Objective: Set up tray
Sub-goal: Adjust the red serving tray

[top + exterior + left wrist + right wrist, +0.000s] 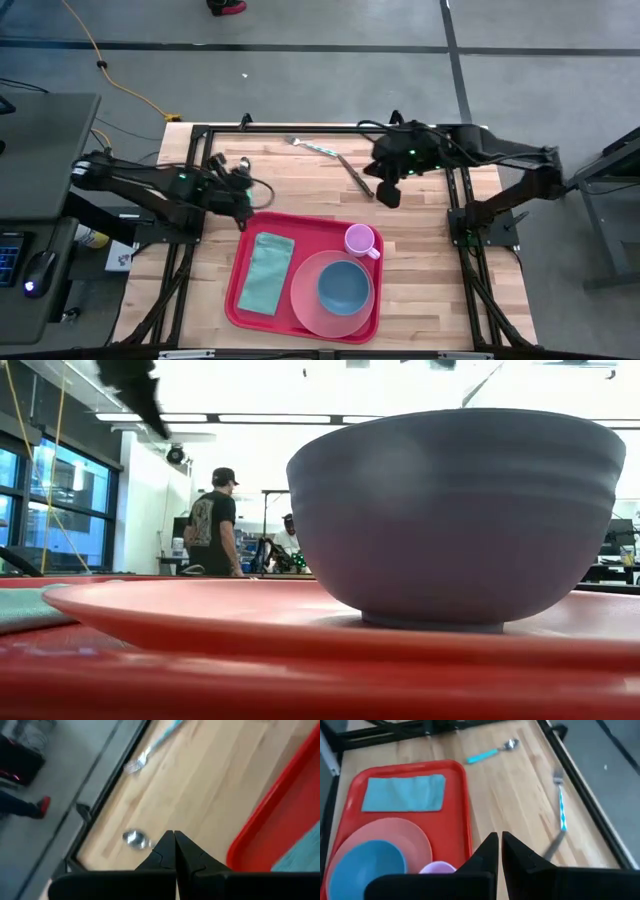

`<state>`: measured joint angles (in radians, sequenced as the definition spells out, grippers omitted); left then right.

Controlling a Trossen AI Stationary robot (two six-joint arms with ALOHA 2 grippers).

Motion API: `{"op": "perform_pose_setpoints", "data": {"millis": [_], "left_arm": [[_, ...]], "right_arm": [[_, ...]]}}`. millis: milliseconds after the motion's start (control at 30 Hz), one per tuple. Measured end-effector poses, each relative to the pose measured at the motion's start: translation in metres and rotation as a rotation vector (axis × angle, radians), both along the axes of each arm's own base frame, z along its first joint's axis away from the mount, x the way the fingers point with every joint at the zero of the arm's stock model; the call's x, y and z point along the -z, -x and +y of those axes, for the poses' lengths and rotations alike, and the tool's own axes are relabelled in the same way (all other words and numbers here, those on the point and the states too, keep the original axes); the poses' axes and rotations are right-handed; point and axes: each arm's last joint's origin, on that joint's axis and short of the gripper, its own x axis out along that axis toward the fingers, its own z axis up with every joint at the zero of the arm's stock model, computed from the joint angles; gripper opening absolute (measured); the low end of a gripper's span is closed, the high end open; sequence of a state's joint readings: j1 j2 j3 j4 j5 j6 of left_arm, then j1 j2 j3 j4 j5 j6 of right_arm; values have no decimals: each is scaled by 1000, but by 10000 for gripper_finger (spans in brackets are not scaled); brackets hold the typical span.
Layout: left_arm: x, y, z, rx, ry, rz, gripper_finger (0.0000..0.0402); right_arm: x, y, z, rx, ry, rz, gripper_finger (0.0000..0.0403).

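Observation:
The red tray (240, 290) lies at the table's near middle. On it are a teal napkin (267, 270), a salmon-pink plate (305, 300) with a blue bowl (343, 285) in it, and a purple cup (360, 240). A teal-handled fork (310, 147) and a grey knife (355, 176) lie on the wood beyond the tray. A teal-handled spoon (492, 751) lies near the far left. My left gripper (243, 217) is shut and empty, just off the tray's far left corner. My right gripper (386, 192) is shut and empty, above the wood beside the knife.
The black frame rails (300, 128) run along the table's far edge and sides. Bare wood shows between the tray and the cutlery (300, 185) and to the tray's right (430, 270). People stand in the room behind (215, 520).

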<state>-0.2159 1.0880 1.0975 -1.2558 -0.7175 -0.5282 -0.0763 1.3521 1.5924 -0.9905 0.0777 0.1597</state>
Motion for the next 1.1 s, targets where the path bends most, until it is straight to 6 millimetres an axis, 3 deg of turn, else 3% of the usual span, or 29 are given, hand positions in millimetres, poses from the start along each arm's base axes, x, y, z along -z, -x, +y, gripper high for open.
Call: {"op": "perform_pose_setpoints", "data": {"millis": [233, 467, 633, 867, 1033, 1100], "left_arm": [[20, 48, 4, 40, 228, 97, 24], [52, 75, 4, 49, 431, 298, 20], [70, 80, 2, 28, 499, 374, 8], [75, 68, 1, -27, 479, 354, 8], [84, 49, -6, -5, 574, 295, 8], [88, 47, -9, -21, 561, 344, 8]], "right_arm": [[55, 17, -5, 97, -183, -132, 0], [92, 4, 1, 161, -324, -239, 0], [90, -3, 6, 213, -328, -322, 0], [78, -5, 6, 264, -292, -411, 0], [77, -5, 8, 279, -272, -415, 0], [77, -5, 9, 270, -273, -413, 0]]}}
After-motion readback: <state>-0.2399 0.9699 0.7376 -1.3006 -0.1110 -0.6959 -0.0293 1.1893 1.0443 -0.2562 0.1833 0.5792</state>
